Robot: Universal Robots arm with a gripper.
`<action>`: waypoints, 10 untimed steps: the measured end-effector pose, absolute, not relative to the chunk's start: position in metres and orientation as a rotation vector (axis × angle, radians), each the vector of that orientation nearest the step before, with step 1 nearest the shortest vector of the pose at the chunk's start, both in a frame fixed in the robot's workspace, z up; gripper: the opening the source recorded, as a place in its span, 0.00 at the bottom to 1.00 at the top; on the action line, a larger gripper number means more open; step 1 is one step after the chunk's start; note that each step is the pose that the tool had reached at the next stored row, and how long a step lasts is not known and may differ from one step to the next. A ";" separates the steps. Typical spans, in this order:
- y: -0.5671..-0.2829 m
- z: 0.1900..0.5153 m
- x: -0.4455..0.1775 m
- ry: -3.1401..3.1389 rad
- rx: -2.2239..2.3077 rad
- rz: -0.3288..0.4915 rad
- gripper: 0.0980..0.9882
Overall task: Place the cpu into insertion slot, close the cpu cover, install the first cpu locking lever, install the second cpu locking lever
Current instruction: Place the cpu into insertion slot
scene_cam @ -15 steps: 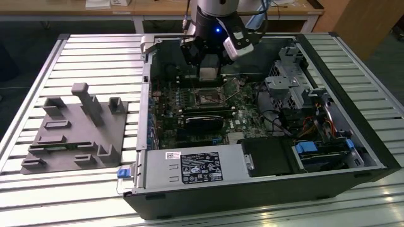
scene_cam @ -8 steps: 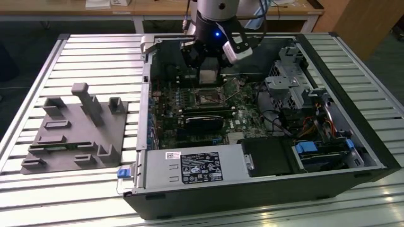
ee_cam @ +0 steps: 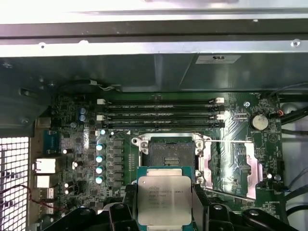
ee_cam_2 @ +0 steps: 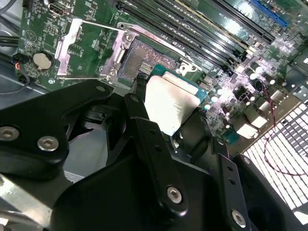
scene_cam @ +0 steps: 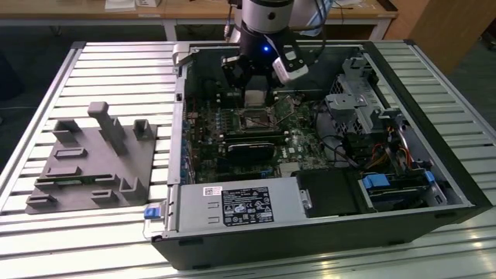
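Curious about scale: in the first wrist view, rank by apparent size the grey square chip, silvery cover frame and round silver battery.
Largest, about alike: grey square chip and silvery cover frame; chip nearer the camera, so unranked.
Smallest: round silver battery.

Arm (scene_cam: 264, 26) above insertion slot (scene_cam: 257, 118) inside open case (scene_cam: 310, 239)

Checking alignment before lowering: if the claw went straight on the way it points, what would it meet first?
Likely the open insertion slot, reached by the held cpu; depth is unclear.
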State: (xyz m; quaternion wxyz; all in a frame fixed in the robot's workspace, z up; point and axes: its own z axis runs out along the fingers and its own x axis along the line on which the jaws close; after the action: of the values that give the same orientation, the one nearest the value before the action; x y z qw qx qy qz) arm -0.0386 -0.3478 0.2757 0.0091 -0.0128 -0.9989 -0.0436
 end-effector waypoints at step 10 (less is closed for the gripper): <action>-0.348 0.258 -0.039 -3.120 -0.040 -0.136 0.50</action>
State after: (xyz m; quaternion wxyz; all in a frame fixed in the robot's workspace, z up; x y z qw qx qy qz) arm -0.0386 -0.3475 0.2585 0.0091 -0.0128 -0.9989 -0.0435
